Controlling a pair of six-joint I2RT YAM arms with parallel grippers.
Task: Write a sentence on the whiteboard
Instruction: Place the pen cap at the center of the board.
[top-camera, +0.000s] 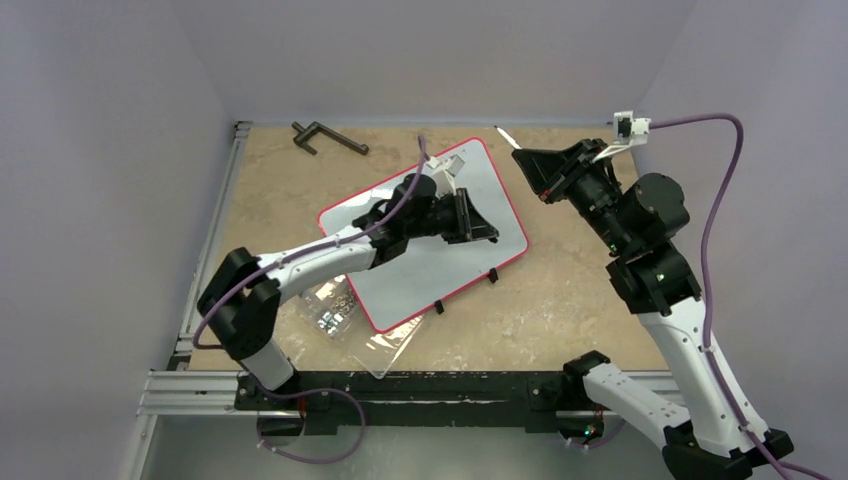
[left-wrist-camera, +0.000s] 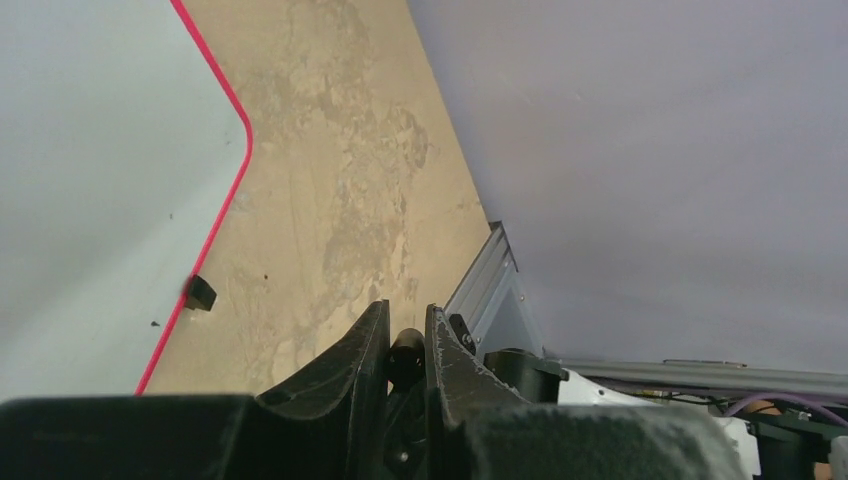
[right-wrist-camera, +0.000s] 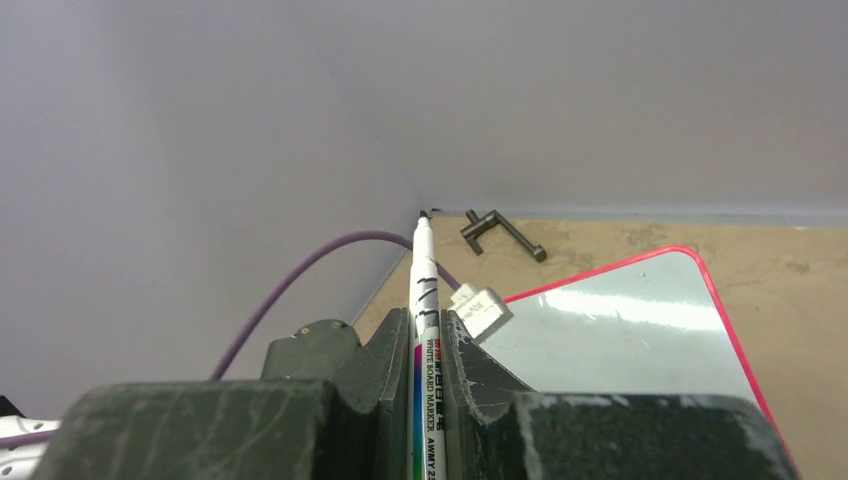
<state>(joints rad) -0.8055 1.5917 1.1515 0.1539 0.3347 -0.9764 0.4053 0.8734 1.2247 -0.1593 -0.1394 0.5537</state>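
The whiteboard (top-camera: 430, 265), white with a thin red rim, lies tilted in the middle of the table. My left gripper (top-camera: 486, 224) hovers over its right half, shut on a small black cap (left-wrist-camera: 406, 350). In the left wrist view the board (left-wrist-camera: 90, 190) fills the left side, with one black foot (left-wrist-camera: 200, 292) at its rim. My right gripper (top-camera: 527, 160) is raised beyond the board's far right corner, shut on a white board marker (right-wrist-camera: 424, 290) whose bare tip points at the back wall. No sentence is written yet; the board's visible parts are blank.
A black clamp handle (top-camera: 328, 137) lies at the back of the table. A clear plastic box of screws (top-camera: 335, 310) and a clear lid (top-camera: 388, 345) sit by the board's near left edge. Purple cables run along both arms. An aluminium rail (top-camera: 210, 240) borders the left.
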